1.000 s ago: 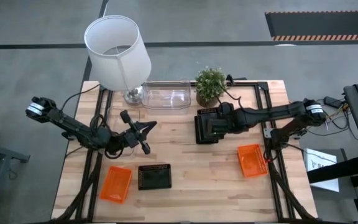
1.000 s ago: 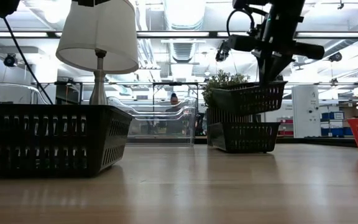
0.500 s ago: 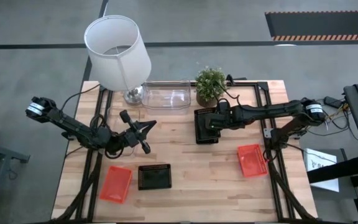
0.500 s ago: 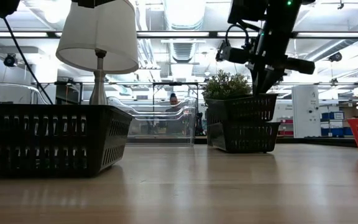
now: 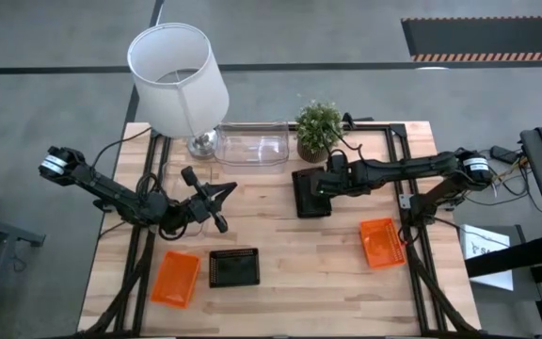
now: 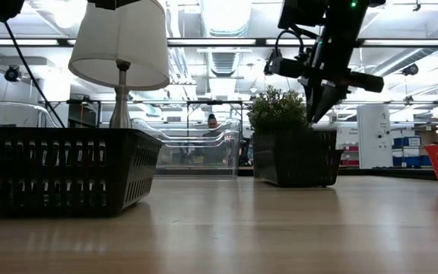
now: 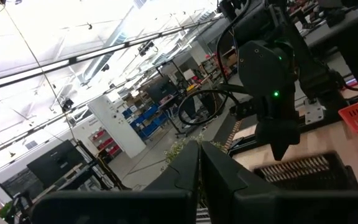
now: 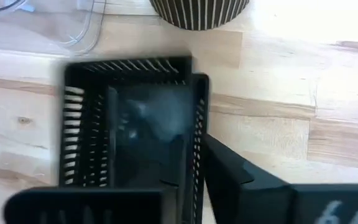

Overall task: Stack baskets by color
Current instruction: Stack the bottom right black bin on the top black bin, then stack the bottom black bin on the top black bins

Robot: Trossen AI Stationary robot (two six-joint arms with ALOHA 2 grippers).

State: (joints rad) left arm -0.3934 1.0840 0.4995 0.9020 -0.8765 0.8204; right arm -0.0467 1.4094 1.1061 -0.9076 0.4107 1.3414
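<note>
Black slotted baskets (image 5: 310, 191) (image 5: 233, 267), orange baskets (image 5: 176, 279) (image 5: 381, 242), a white lampshade (image 5: 177, 78), a green plant (image 5: 318, 123), a striped pot (image 8: 199, 12).

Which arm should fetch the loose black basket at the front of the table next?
Probably left. The left tool hangs just behind the loose black perforated plastic basket, shut and empty. The right tool is farther away, over the nested black basket stack by the potted green plant.

Two slim black jointed arms (image 5: 111, 193) trail black cables; each ends in white-banded joints, one showing a green light (image 7: 276, 94).
</note>
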